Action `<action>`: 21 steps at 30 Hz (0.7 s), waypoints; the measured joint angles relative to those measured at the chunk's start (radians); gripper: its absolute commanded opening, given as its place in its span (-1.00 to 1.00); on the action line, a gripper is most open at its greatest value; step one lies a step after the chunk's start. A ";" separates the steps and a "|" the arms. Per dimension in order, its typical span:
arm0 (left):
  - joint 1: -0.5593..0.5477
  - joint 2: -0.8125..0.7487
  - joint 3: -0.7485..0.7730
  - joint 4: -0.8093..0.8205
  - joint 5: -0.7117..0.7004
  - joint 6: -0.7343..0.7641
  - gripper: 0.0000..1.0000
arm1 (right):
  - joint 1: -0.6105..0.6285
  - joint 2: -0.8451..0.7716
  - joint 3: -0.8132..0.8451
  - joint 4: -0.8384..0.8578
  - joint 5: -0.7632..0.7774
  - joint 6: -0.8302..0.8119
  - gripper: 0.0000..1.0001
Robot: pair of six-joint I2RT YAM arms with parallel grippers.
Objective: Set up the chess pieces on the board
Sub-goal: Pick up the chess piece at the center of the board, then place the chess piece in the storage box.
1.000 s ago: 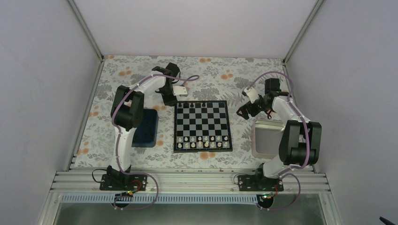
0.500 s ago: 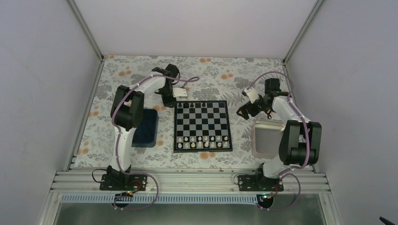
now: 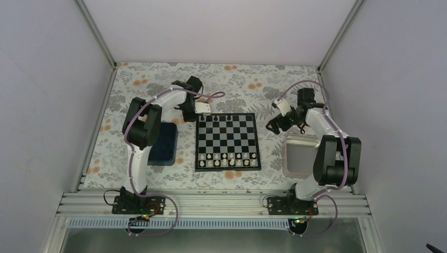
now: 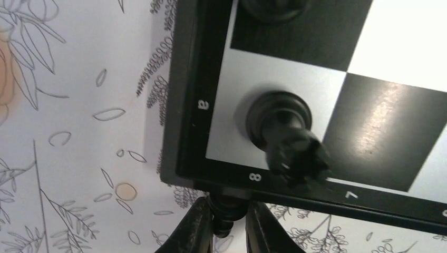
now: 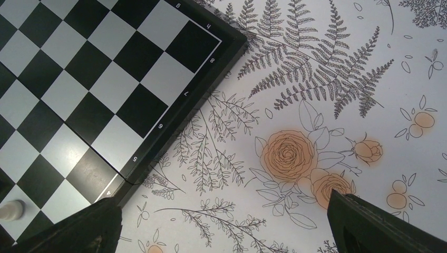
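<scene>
The board (image 3: 198, 142) lies mid-table, with black chess pieces (image 3: 226, 118) along its far row and white pieces (image 3: 226, 159) on the two near rows. My left gripper (image 3: 191, 113) hovers just off the board's far-left corner. In the left wrist view its fingers (image 4: 194, 226) are shut on a small black chess piece (image 4: 226, 210) beside the board's edge (image 4: 184, 105). A black rook (image 4: 279, 124) stands on the corner square. My right gripper (image 5: 226, 232) hangs open and empty over the cloth, right of the board (image 5: 105, 79).
A dark blue tray (image 3: 162, 143) sits left of the board under the left arm. A silver tray (image 3: 298, 155) sits to the right, near the right arm. A white pawn (image 5: 10, 210) shows at the right wrist view's left edge. Enclosure walls surround the floral cloth.
The left wrist has shifted slightly toward me, off the board's far-left corner. The right arm has not moved.
</scene>
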 measured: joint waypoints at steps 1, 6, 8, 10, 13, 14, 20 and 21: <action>-0.001 -0.008 -0.013 0.006 -0.005 0.000 -0.77 | 0.000 0.000 0.000 0.000 0.000 0.000 1.00; 0.000 -0.051 -0.074 0.019 -0.051 0.000 -0.80 | 0.000 0.000 0.000 0.000 0.000 0.000 1.00; 0.000 -0.068 -0.092 0.012 -0.079 0.000 -0.81 | 0.000 0.000 0.000 0.000 0.000 0.000 1.00; 0.000 -0.085 -0.099 -0.002 -0.106 0.000 -0.81 | 0.000 0.000 0.000 0.000 0.000 0.000 1.00; 0.000 -0.128 -0.100 -0.022 -0.151 0.000 -0.80 | 0.000 0.000 0.000 0.000 0.000 0.000 1.00; -0.001 -0.144 -0.100 -0.028 -0.168 0.000 -0.80 | 0.000 0.000 0.000 0.000 0.000 0.000 1.00; -0.039 -0.248 -0.100 -0.079 -0.290 -0.009 -0.80 | 0.000 -0.001 0.000 0.000 -0.001 0.000 1.00; -0.052 -0.255 -0.100 -0.090 -0.314 -0.013 -0.80 | 0.000 -0.001 0.000 0.000 -0.001 0.000 1.00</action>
